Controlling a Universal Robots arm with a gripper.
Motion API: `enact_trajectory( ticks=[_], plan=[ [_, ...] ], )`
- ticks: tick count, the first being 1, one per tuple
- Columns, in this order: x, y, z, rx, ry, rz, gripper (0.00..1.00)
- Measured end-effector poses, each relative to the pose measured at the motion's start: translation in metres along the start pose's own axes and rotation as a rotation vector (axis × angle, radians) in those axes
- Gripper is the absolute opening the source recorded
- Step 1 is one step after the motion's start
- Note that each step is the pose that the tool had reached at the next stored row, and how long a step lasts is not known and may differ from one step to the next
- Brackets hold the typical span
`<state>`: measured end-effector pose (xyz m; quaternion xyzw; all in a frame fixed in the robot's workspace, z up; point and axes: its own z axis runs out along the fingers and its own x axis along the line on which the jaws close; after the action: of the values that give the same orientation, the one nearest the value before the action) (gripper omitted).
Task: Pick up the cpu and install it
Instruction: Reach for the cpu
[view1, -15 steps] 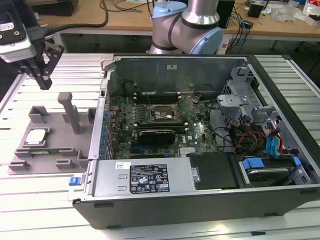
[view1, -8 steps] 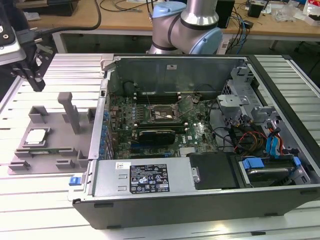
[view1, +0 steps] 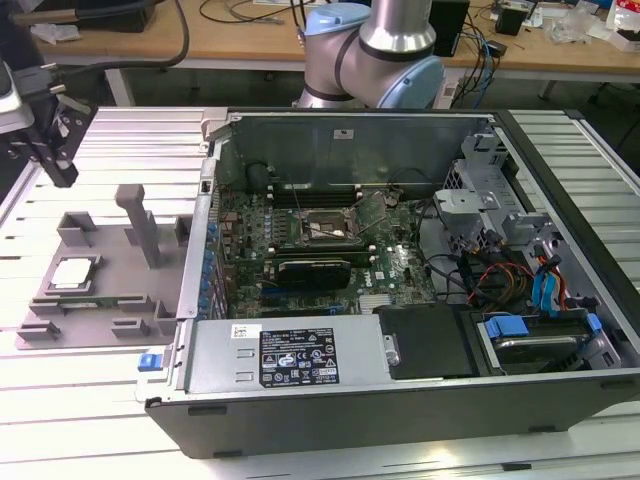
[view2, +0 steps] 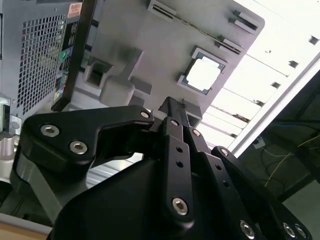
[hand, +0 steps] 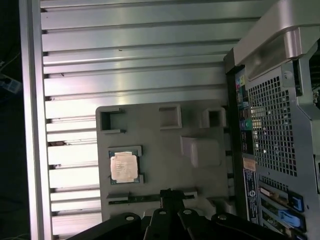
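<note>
My gripper (view1: 61, 175), pressed together and empty, hangs by the tray (view1: 115, 285) at the exterior view's left, to line up on the cpu (view1: 72, 273) lying flat there.

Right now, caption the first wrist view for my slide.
CPU resting in grey tray beside the computer case, gripper hovering nearby.

Smooth matt grey plastic on the moulded tray (view1: 120, 290), bright satin metal atop the small square silvery cpu (view1: 73, 273), ribbed aluminium with a soft sheen across the slatted table (view1: 60, 400), semi-gloss black metal with shiny steel screw heads (view2: 179, 205) along the black gripper (view2: 170, 102).
</note>
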<state>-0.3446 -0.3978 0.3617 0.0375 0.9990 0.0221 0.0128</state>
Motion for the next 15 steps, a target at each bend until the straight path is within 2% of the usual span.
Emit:
enact_trajectory(
  ticks=[3, 5, 8, 15],
  plan=[
    [0.002, -0.0003, 0.0042, 0.0, 0.0001, 0.0, 0.11],
    [0.0025, -0.0006, 0.0142, 0.0, -0.0001, 0.0, 0.11],
    [0.0032, -0.001, 0.0229, 0.0, 0.0, 0.0, 0.11],
    [0.0063, -0.0006, 0.0328, 0.0001, 0.0, 0.0, 0.11]
  ],
)
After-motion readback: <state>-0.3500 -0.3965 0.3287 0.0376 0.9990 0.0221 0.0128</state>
